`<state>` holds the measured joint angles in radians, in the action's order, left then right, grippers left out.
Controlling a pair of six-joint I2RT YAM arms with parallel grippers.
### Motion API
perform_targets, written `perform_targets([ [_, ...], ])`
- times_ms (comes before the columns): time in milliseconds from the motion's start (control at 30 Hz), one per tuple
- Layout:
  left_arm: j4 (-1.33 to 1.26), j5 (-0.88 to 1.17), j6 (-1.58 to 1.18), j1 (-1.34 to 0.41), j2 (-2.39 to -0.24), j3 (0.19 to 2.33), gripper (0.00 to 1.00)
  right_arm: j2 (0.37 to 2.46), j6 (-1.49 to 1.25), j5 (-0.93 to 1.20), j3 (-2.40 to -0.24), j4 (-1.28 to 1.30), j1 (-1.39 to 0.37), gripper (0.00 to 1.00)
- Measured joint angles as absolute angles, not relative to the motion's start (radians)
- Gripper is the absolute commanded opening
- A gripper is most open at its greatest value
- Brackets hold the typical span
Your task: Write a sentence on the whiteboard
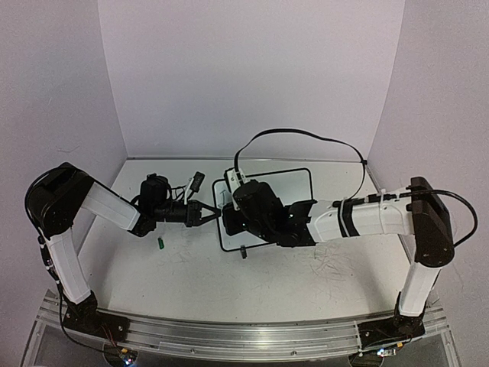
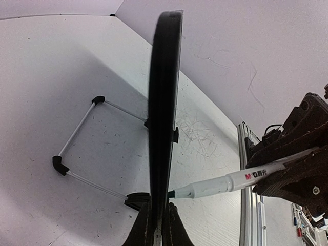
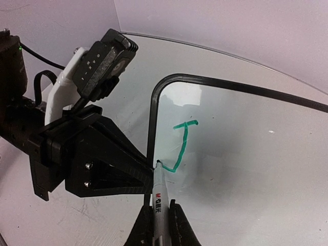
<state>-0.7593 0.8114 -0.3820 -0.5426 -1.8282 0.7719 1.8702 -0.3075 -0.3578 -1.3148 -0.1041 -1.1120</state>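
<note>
The whiteboard (image 3: pixel 246 154) stands propped on its thin wire stand (image 2: pixel 77 136) in the middle of the tabletop (image 1: pixel 191 275). Of the sentence (image 3: pixel 183 146) there is only one green hooked stroke, near the board's left border and below its rounded corner.

I judge the board to be light, thin and stiff, with a smooth face. A push from the pen could easily slide it or tip it back on such a small stand. The good place to hold it is therefore the black border at the side, never the writing face, where fingers would smear the ink. My left hand (image 2: pixel 159 220) does this: its fingers are closed on the left edge of the board, which passes between them edge-on in the left wrist view.

My right hand (image 3: pixel 158 207) is closed narrowly around the marker (image 3: pixel 158 197). The tip touches the board at the low end of the green stroke, just beside the border. The barrel looks smooth and slim, so I think it needs a firm grip and light pressure on the board.
</note>
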Motion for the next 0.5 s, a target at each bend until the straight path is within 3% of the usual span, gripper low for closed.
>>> perform_targets([
  [500, -0.76, 0.813, -0.374, -0.547, -1.826, 0.772, 0.0, 1.765, -0.317, -0.381, -1.206, -0.136, -1.102, 0.0],
])
